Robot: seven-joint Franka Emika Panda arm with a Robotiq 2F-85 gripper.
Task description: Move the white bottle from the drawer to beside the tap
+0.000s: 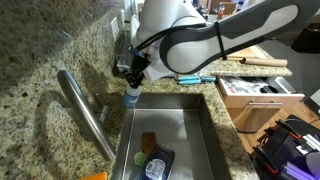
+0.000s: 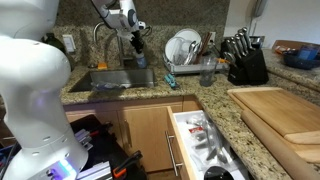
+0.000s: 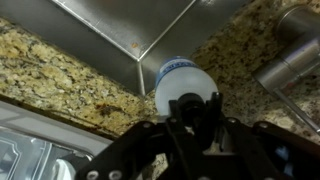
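Note:
The white bottle (image 3: 180,76) stands upright at the back corner of the sink, on or just above the granite counter, close beside the tap (image 3: 296,48). My gripper (image 3: 195,108) comes down from above and is shut on the bottle's dark top. In both exterior views the gripper (image 1: 133,76) (image 2: 137,42) holds the bottle (image 1: 131,97) (image 2: 138,54) at the sink's rim, next to the curved steel tap (image 1: 85,108) (image 2: 100,34). The drawer (image 1: 256,92) (image 2: 205,146) stands open with items inside.
The steel sink (image 1: 185,125) (image 2: 115,80) holds a sponge and a dark dish. A dish rack with plates (image 2: 183,50), a glass, a knife block (image 2: 246,62) and a wooden cutting board (image 2: 280,112) stand on the counter. A blue-handled tool (image 1: 195,78) lies by the sink.

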